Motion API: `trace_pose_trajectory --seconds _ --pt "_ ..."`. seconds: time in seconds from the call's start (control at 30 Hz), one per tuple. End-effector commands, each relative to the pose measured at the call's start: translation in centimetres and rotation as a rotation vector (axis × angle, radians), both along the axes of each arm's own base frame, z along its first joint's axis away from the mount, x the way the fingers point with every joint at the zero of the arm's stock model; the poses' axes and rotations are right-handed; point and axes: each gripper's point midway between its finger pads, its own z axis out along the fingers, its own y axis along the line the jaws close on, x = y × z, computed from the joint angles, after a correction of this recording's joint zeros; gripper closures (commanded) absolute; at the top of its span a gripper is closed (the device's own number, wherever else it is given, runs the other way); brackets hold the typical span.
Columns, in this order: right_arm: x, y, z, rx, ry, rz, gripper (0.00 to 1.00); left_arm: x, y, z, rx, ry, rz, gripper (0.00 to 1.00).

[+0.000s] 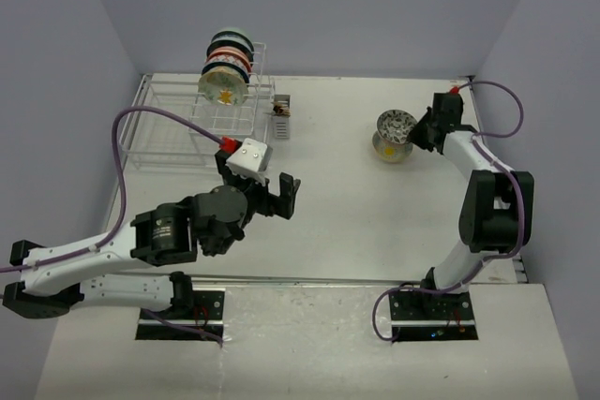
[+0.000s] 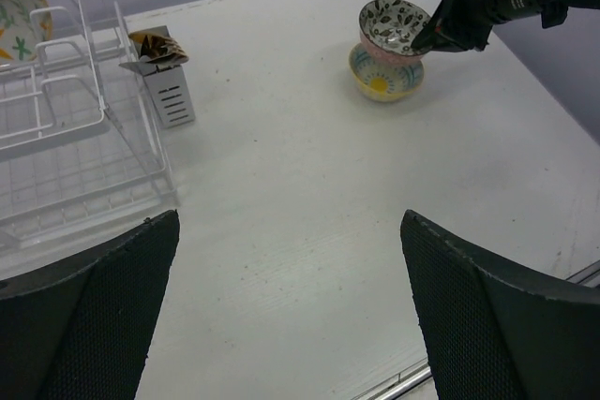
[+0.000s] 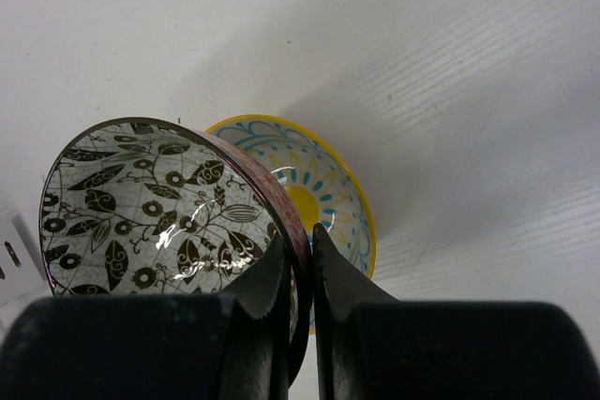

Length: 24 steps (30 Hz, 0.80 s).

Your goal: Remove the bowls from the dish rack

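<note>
Right now the right gripper (image 3: 298,252) pinches the rim of the leaf-patterned bowl (image 3: 155,208), tilted over the yellow-rimmed bowl (image 3: 328,196). Released at this tilt, it may slide off, I think. The left gripper (image 1: 277,198) hangs, jaws apart; other bowls (image 1: 225,67) wait in the dish rack (image 1: 164,152).

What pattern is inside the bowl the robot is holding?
Black leaves and flowers on white, inside the held bowl; clearest in the right wrist view.

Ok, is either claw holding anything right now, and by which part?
The right claw pinches the leaf-patterned bowl by its rim, over the yellow-rimmed bowl. The left claw is open and empty.
</note>
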Motion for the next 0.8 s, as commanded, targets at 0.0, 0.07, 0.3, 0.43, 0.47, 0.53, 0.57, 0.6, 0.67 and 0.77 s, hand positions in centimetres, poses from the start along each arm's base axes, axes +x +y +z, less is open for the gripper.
trace_pose_trajectory --seconds 0.0,0.07,0.3,0.43,0.47,0.53,0.57,0.6,0.67,0.77 --pt "2.2 0.5 2.0 0.046 -0.118 0.001 0.93 0.3 0.3 -0.6 -0.018 0.017 0.037 0.0" --pt "2.3 0.5 2.0 0.045 -0.121 0.011 0.92 0.2 0.3 -0.9 -0.019 0.025 0.04 0.0" --pt "2.2 0.8 0.4 0.06 -0.085 0.02 0.85 0.0 0.7 -1.0 -0.062 0.028 0.029 0.0" --pt "1.8 0.9 -0.3 0.06 -0.069 0.02 0.84 -0.1 1.1 -1.0 -0.066 0.029 0.032 0.0" --pt "1.8 0.9 -0.2 0.063 -0.071 0.017 0.84 -0.1 1.3 -1.0 -0.069 0.029 0.034 0.0" --pt "1.7 0.9 -0.3 0.062 -0.068 0.018 0.82 -0.2 1.4 -1.1 -0.076 0.032 0.035 0.0" --pt "1.6 0.9 -0.4 0.062 -0.066 0.018 0.81 -0.2 1.5 -1.1 -0.08 0.033 0.036 0.0" --pt "1.6 0.8 -0.3 0.06 -0.066 0.018 0.78 -0.2 1.5 -1.2 -0.081 0.034 0.039 0.0" --pt "1.5 0.9 -0.4 0.062 -0.06 0.023 0.75 -0.2 1.7 -1.2 -0.086 0.034 0.048 0.0" --pt "1.1 1.1 -0.2 0.069 -0.063 0.025 0.69 0.0 2.1 -1.2 -0.087 0.036 0.071 0.0"
